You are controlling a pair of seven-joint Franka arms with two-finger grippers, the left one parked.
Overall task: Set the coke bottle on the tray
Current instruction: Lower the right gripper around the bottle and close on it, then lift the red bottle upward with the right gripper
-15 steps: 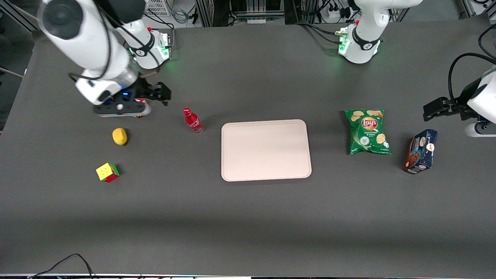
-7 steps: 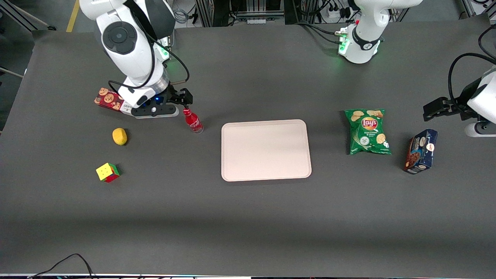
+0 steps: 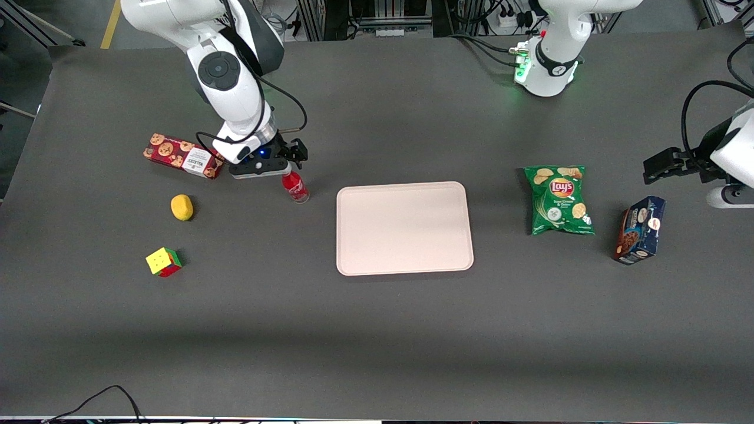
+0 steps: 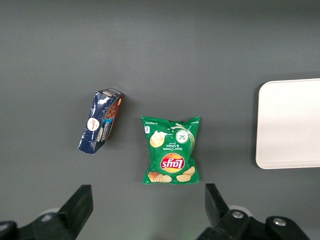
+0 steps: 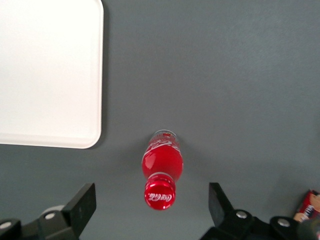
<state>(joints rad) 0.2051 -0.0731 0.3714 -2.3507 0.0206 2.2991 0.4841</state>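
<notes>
The coke bottle point(image 3: 294, 186) stands upright on the dark table beside the tray point(image 3: 404, 227), a small gap between them. My right gripper point(image 3: 287, 165) hovers just above the bottle's cap and covers it in the front view. In the right wrist view the red cap with white script point(image 5: 160, 194) sits between my two spread fingers point(image 5: 82, 205), touching neither; the gripper point(image 5: 152, 207) is open and empty. The tray's rounded corner point(image 5: 75, 100) shows beside the bottle. The tray is bare.
A red cookie box point(image 3: 182, 158) lies beside my gripper, toward the working arm's end. A yellow lemon point(image 3: 182, 207) and a colour cube point(image 3: 163, 262) lie nearer the front camera. A green chips bag point(image 3: 558, 199) and a blue box point(image 3: 640, 229) lie toward the parked arm's end.
My right arm has swung from over the cookie box toward the tray and now sits over the bottle. The cookie box has come into view. The bottle has not moved.
</notes>
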